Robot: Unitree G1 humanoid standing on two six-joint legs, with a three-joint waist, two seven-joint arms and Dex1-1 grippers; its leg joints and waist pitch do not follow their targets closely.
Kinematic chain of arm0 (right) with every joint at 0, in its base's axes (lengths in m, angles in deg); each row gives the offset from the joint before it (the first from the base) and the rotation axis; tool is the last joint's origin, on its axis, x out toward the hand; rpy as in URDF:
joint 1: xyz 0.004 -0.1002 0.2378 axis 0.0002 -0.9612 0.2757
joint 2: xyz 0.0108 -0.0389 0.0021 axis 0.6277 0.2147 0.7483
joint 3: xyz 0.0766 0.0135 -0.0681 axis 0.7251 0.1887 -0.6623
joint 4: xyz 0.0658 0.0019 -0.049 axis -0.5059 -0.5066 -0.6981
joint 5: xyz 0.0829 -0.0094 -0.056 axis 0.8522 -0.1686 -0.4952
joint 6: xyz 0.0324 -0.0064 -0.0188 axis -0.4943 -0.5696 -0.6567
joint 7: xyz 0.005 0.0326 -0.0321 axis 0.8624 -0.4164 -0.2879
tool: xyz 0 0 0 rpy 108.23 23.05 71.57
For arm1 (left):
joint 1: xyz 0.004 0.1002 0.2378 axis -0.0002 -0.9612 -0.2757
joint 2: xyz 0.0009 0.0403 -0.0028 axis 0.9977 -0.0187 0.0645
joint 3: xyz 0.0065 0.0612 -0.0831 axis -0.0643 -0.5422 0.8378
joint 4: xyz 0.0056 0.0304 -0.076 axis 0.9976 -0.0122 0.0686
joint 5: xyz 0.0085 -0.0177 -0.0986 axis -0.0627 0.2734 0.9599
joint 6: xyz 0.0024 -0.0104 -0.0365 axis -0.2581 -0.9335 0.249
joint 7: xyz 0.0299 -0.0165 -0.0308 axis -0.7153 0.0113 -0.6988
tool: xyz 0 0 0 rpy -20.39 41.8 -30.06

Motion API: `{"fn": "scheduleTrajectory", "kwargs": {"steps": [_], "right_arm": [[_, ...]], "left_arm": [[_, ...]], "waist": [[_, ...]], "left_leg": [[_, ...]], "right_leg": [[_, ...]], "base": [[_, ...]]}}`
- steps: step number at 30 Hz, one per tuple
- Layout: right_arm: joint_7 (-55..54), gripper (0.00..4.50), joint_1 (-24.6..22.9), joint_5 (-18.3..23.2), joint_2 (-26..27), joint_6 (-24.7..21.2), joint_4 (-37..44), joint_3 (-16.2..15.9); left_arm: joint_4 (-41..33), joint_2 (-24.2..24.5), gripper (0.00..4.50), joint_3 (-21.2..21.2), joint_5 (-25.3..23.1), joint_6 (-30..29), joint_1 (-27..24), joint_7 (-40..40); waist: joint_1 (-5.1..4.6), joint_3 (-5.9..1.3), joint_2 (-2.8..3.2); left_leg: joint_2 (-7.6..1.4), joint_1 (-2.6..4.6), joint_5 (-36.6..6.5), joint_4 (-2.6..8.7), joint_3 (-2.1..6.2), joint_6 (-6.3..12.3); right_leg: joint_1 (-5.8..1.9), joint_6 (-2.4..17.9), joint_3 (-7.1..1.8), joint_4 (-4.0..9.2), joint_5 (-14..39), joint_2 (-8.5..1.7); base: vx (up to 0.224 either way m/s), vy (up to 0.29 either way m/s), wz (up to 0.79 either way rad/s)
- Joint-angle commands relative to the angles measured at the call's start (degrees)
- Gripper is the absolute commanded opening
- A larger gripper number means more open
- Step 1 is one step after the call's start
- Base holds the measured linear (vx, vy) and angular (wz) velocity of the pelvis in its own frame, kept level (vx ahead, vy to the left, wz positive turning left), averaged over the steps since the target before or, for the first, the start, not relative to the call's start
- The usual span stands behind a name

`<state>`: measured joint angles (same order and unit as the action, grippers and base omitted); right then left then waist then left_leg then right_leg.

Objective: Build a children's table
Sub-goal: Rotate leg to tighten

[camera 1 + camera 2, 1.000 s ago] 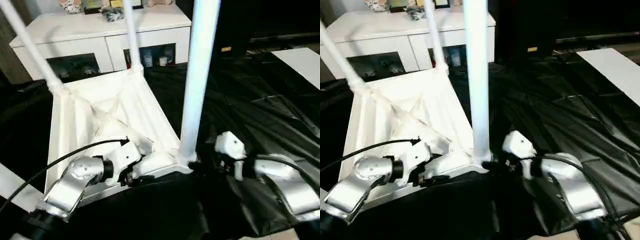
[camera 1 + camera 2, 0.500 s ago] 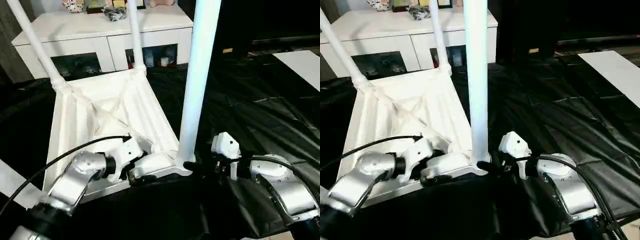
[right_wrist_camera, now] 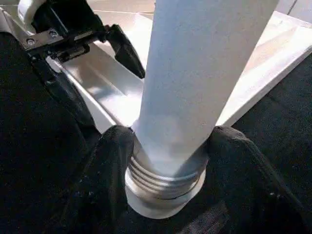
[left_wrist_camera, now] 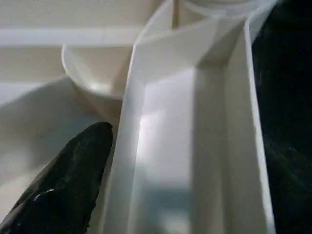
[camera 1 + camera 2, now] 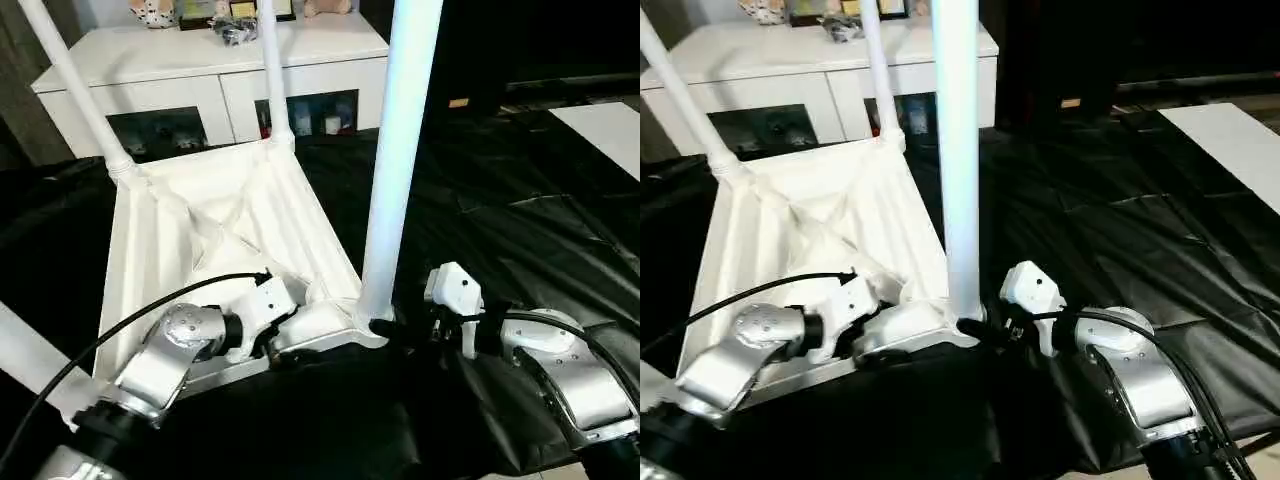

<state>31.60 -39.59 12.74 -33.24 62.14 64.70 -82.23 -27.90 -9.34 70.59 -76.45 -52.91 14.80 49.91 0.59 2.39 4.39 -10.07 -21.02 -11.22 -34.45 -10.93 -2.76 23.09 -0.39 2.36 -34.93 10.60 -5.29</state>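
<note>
Children's table (image 5: 210,235), all-white plastic, lies upside down on black sheet, ribbed underside up. Legs stand upright at two far corners; near-right leg (image 5: 398,150) rises from corner socket, thread rings (image 3: 163,178) exposed at base, apparently not fully seated. White rod at lower left possibly fourth leg.

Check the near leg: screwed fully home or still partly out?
Partly out. On the near leg, thread rings show bare above its socket, with the right tool closed around its base.
</note>
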Motion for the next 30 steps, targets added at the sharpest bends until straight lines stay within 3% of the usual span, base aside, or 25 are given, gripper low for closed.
{"fn": "scheduleTrajectory", "kwargs": {"steps": [1, 7, 11, 14, 16, 30], "right_arm": [[0.78, 2.68, 0.49, -0.06, 0.5, 0.93, -0.05, -1.3], [0.53, 2.68, 0.76, 0.01, 0.59, 1.02, -0.4, -1.28], [0.53, 2.68, 0.85, -0.02, 0.6, 1.07, -0.55, -1.16], [0.4, 2.68, 1.03, 0.09, 0.79, 1.2, -0.88, -0.98], [0.33, 2.68, 1.09, 0.15, 0.86, 1.26, -0.99, -0.92], [-1.16, 2.68, 1.28, 0.03, 2.2, 2.56, -3.1, -0.88]], "left_arm": [[2.12, 0.31, 4.16, 2.01, -0.09, 0.93, 0.94, -2.78], [4.86, 1.16, 3.7, 1.31, -1.11, 3.06, -0.04, -1.35], [5.12, 1.96, 3.46, 0.59, -0.96, 3.52, -1.4, 0.12], [5.53, 1.24, 3.36, 1.61, -0.21, 4.29, -1.54, -1.04], [5.71, 0.95, 3.32, 2.01, 0.07, 4.66, -1.57, -1.46], [7.23, -2.96, 3.27, 6.34, 4.25, 12.01, -3.7, -3.1]], "waist": [[0.31, -2.88, -0.67], [0.02, -2.57, -0.7], [-0.33, -2.39, -0.87], [-0.69, -2.38, -0.8], [-0.67, -2.5, -0.76], [-0.5, -3.11, -0.57]], "left_leg": [[-2.27, 0.26, -19.59, 4.61, 1.56, 2.3], [-2.17, 0.41, -22.01, 4.73, 1.67, 1.86], [-2.08, 0.12, -23.01, 4.85, 2.03, 1.59], [-2.06, -0.09, -23.67, 5.01, 2.41, 1.25], [-2.1, 0.25, -23.64, 4.97, 2.37, 1.53], [-2.22, -0.17, -18.14, 4.86, 1.81, 4.24]], "right_leg": [[-2.14, 10.51, -1.62, 5.48, 21.04, -2.36], [-1.78, 8.65, -1.56, 6.01, 26.33, -2.44], [-1.66, 6.05, -1.38, 6.46, 32.56, -2.61], [-1.62, 5.05, -1.21, 6.55, 33.62, -2.6], [-1.37, 6.03, -1.37, 6.58, 31.49, -2.54], [-2.12, 10.09, -1.57, 5.79, 20.48, -2.62]], "base": [[0.0, 0.0, 0.0], [0.0, 0.0, 0.0], [0.0, 0.0, 0.0], [0.0, 0.0, 0.0], [0.0, 0.0, 0.0], [0.0, 0.0, 0.0]]}}
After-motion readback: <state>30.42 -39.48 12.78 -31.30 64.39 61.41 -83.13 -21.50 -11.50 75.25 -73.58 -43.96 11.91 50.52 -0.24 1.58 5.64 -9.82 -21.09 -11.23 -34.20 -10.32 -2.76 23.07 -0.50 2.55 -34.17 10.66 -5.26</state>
